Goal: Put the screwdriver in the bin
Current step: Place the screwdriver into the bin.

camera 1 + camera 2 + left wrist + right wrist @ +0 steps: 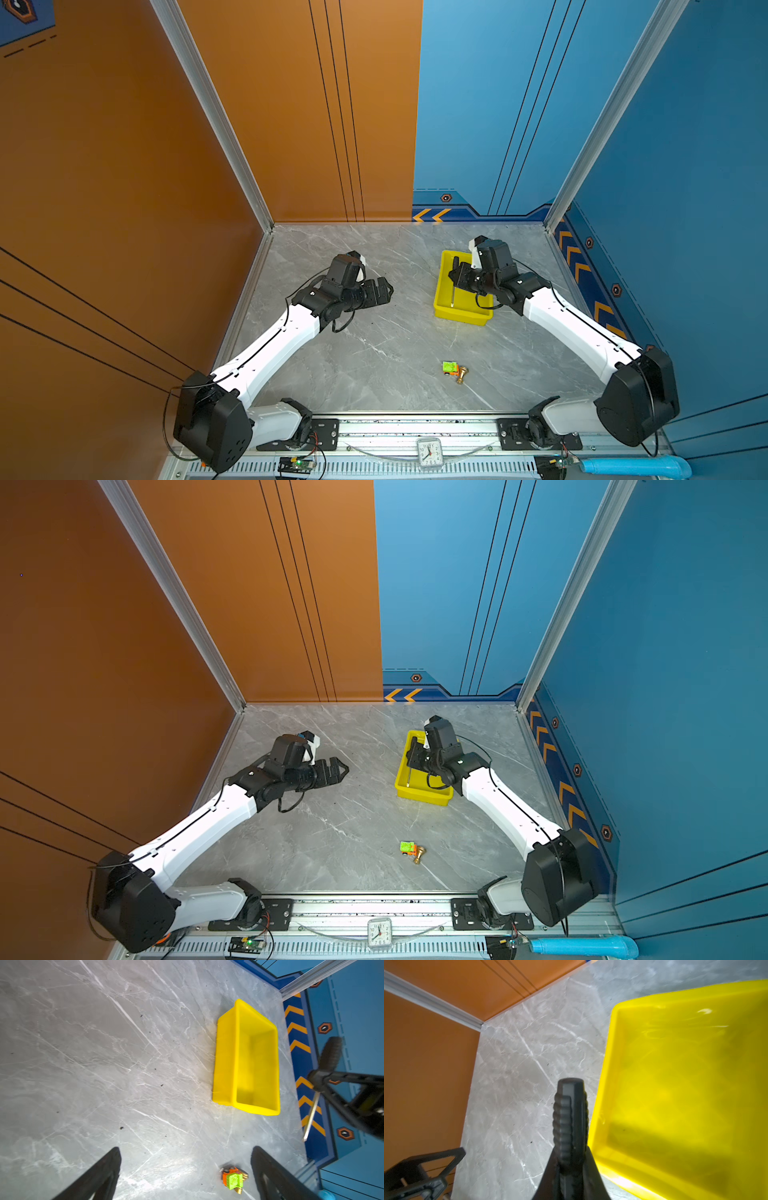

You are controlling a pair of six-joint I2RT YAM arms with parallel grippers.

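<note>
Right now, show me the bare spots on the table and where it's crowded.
Bare table runs between the left gripper, the bin and the toy car; the back strip along the wall is bare too. Crowded: over the bin, where the right gripper holds the screwdriver, and the brass piece beside the car.

Dial of the clock (430, 453) carries hour numerals, 12 on top. Yellow chevron arrows (432, 215) mark the wall strip beyond the clock.
</note>
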